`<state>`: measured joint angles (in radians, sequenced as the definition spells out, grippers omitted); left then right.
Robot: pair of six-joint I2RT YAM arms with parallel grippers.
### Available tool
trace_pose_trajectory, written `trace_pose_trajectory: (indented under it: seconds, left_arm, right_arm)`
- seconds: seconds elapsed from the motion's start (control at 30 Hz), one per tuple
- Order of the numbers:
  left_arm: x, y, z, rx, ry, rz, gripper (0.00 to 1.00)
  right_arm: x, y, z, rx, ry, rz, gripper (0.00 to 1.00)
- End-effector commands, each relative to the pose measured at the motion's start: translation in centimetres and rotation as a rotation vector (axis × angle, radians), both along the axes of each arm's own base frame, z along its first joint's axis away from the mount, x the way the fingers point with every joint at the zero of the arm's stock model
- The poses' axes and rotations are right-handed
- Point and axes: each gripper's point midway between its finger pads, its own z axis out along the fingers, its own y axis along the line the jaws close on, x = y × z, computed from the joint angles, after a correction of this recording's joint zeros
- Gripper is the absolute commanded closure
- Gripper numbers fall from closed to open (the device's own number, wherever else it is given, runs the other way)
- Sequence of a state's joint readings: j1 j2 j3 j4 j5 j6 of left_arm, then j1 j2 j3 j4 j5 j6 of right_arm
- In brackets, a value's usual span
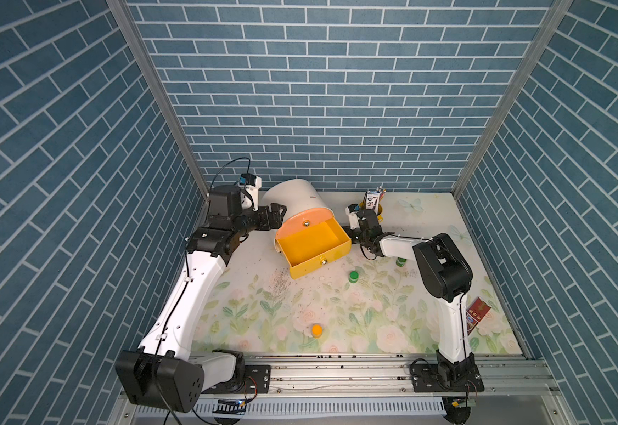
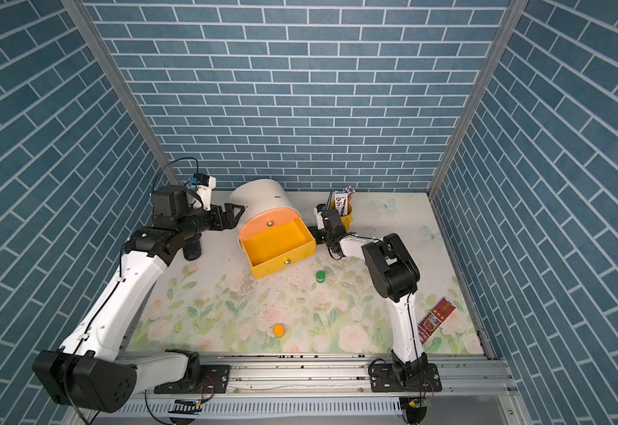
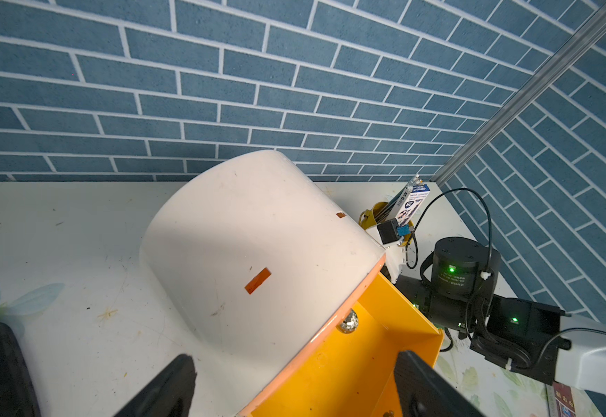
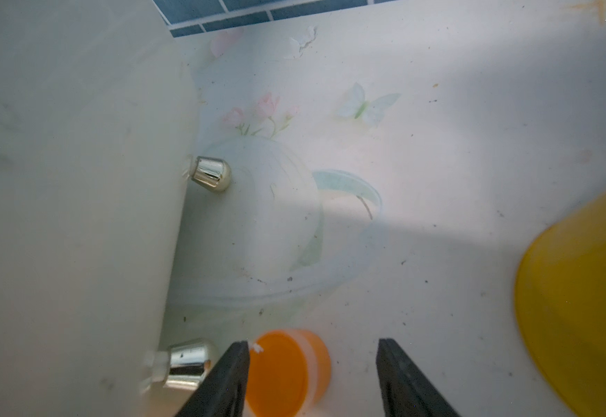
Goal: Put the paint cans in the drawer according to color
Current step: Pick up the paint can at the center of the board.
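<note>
Blue brick-pattern walls enclose the floral tabletop (image 1: 263, 316) on which all items rest. Right gripper (image 4: 312, 343): jaws parted, nothing clamped. An orange-lidded paint can (image 4: 287, 372) sits between the fingers, against one and clear of the other, close to a chrome foot (image 4: 186, 363) of the cabinet (image 1: 296, 198). This low approach along the cabinet's side wall suits retrieving a can lodged there. Left gripper (image 1: 279, 213): spread wide, empty, held high to the left of the cabinet, not touching it. Yellow drawer (image 1: 311, 271): pulled out, interior bare, ready to receive. One green-lidded paint can (image 1: 354, 276) stands just forward of the drawer, another green-lidded can (image 1: 400, 261) beside the right forearm. A second orange-lidded can (image 1: 316, 330) sits well apart, toward the front rail. No white-lidded cans show.
</note>
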<state>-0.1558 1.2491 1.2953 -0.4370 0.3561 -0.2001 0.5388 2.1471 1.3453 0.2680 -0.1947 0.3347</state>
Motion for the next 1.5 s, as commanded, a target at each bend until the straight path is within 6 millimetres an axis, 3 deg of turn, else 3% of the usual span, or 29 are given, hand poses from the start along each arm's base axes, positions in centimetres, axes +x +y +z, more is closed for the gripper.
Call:
trace_pose_trajectory:
  seconds: [0.0, 0.57, 0.8, 1.07, 1.47]
  left_arm:
    - [-0.4, 0.0, 0.3, 0.008, -0.014, -0.007, 0.09]
    - [-0.7, 0.0, 0.4, 0.008, -0.019, -0.011, 0.09]
    - [-0.7, -0.1, 0.3, 0.004, -0.014, -0.012, 0.09]
    - [-0.8, -0.2, 0.2, -0.006, -0.015, -0.017, 0.09]
    - [-0.8, -0.2, -0.4, -0.002, -0.004, -0.017, 0.09]
  right_arm:
    - [0.1, -0.2, -0.6, -0.057, -0.011, 0.003, 0.4]
    - [-0.1, -4.2, -0.6, -0.121, -0.001, -0.091, 0.43]
    - [-0.5, -5.2, 0.8, -0.116, -0.018, -0.1, 0.43]
    - [-0.7, -3.6, 3.1, -0.044, -0.056, -0.036, 0.41]
    - [-0.2, -2.4, 0.7, -0.096, -0.051, -0.004, 0.39]
